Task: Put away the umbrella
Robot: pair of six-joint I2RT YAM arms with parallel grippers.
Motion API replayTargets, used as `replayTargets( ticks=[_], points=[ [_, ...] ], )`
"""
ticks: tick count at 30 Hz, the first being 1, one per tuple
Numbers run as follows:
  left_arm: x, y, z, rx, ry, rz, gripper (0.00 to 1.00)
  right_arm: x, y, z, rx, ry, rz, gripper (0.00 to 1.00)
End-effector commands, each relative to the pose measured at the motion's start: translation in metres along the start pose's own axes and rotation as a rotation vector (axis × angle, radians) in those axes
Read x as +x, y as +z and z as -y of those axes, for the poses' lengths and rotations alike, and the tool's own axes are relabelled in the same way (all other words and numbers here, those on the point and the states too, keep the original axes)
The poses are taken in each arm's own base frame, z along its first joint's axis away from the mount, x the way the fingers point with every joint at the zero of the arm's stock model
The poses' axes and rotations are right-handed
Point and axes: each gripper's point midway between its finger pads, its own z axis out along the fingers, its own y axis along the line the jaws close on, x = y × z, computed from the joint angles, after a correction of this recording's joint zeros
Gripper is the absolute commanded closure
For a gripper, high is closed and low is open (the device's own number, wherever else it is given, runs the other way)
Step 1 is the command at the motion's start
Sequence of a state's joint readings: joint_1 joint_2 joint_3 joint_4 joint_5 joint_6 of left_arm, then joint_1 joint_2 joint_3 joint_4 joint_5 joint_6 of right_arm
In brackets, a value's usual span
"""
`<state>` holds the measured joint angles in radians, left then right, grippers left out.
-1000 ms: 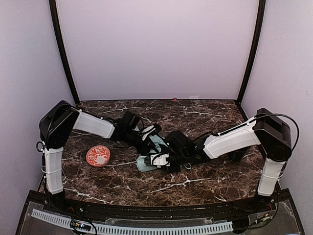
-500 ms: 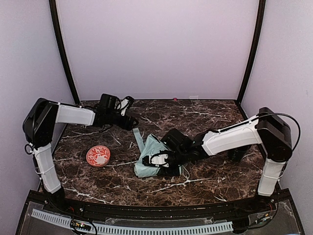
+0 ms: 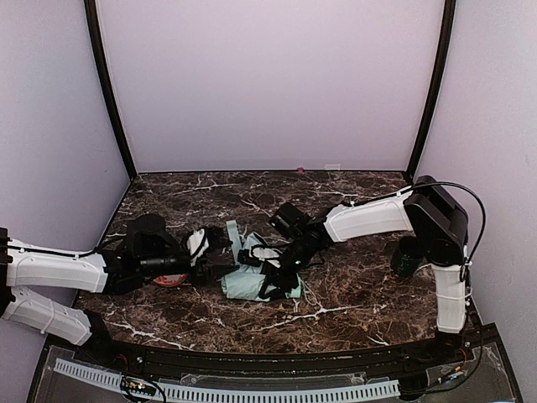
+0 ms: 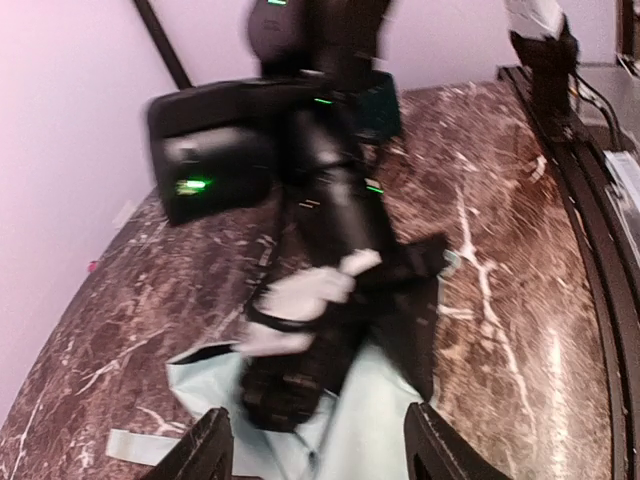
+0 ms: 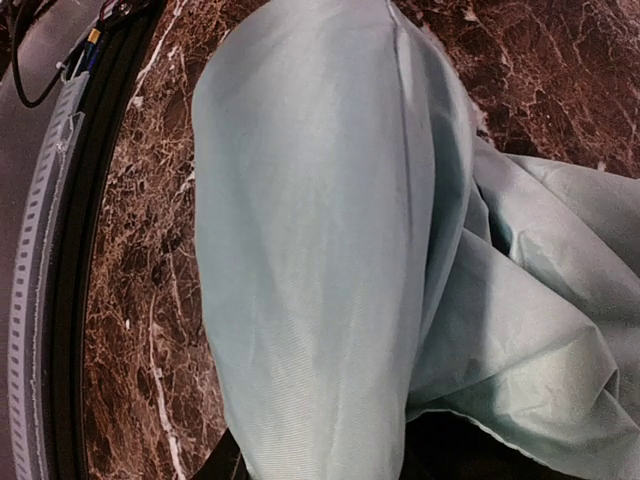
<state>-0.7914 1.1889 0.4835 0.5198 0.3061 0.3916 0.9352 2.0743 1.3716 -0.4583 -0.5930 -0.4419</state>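
The top view looks down from high behind the robot, over the whole table (image 3: 361, 315) to the back wall (image 3: 268, 84). The left wrist view sits low and faces along the table past the left claw (image 4: 315, 455), with the right arm (image 4: 330, 190) and the umbrella (image 4: 205, 385) just ahead of it; this view is blurred. The right wrist view is pressed close, with cloth filling the frame ahead of the right claw (image 3: 270, 270). All three views share the umbrella.

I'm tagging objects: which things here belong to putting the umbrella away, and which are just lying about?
Job: umbrella.
Lying about: red dish, partly covered; dark cup, far right.
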Motion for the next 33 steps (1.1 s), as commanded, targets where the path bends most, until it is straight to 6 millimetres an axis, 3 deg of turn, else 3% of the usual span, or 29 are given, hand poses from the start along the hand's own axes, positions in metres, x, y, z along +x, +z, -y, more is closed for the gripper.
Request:
replayTargets(
  ticks=[1,5,12,16,20,23,29,33],
  points=[
    [0.028,0.001,0.045,0.08,0.21,-0.094,0.36,0.108,0.029,-0.032,-0.211,0.35,-0.319,0.93],
    [0.061,0.02,0.054,0.1,0.329,-0.266,0.23,0.115,0.031,-0.032,-0.235,0.373,-0.356,0.95],
    [0.075,0.051,0.046,0.076,0.465,-0.326,0.17,0.114,0.026,-0.039,-0.273,0.362,-0.365,0.95],
    [0.104,0.058,0.056,0.14,0.446,-0.422,0.18,0.109,0.025,-0.039,-0.274,0.345,-0.351,0.95],
    [0.124,0.058,0.069,0.206,0.376,-0.487,0.27,0.096,0.023,-0.028,-0.239,0.337,-0.312,0.87],
    [0.127,0.053,0.083,0.27,0.298,-0.495,0.46,0.079,0.014,-0.011,-0.18,0.348,-0.239,0.76],
    [0.133,0.043,0.108,0.389,0.199,-0.517,0.68,0.022,-0.028,0.015,-0.08,0.31,0.032,0.44],
    [0.136,0.04,0.122,0.48,0.146,-0.552,0.76,-0.004,-0.064,0.015,0.014,0.236,0.162,0.38]
  ],
)
